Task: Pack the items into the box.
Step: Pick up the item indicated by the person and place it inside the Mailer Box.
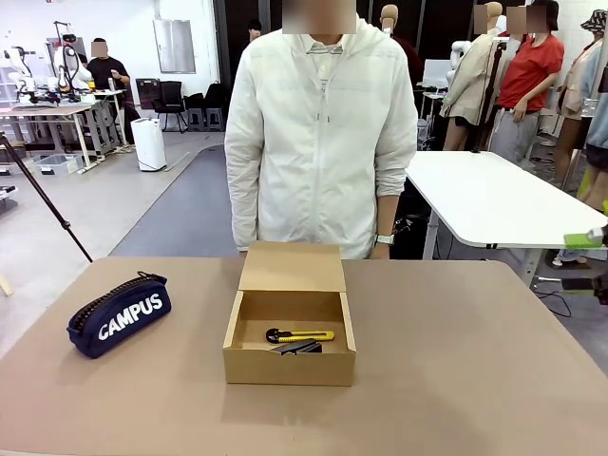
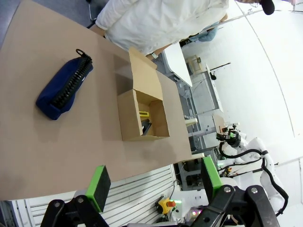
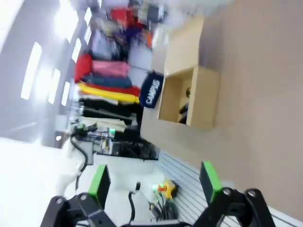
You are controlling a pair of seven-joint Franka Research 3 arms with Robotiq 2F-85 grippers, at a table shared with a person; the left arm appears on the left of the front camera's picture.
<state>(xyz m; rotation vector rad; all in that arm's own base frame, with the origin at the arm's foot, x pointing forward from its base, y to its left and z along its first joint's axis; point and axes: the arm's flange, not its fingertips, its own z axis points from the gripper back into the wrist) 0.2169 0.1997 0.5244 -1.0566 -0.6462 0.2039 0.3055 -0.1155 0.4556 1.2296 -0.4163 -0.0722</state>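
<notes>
The left gripper [image 2: 152, 182] and right gripper [image 3: 154, 182] hang over the near side of the table [image 1: 456, 361], jaws apart, holding nothing. The box [image 1: 289, 366] sits mid-table. 2 items lie inside it: the stapler [image 1: 299, 348] by the front wall and the knife [image 1: 300, 335] just behind it. The case [image 1: 120, 314] lies on the table, well left of the box. The lid [image 1: 293, 267] stands open at the back. A person [image 1: 323, 133] stands at the far edge.

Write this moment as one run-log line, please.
box: open, lid up | knife: in box | stapler: in box | pencil case: outside box, to its left | left gripper: open | right gripper: open
</notes>
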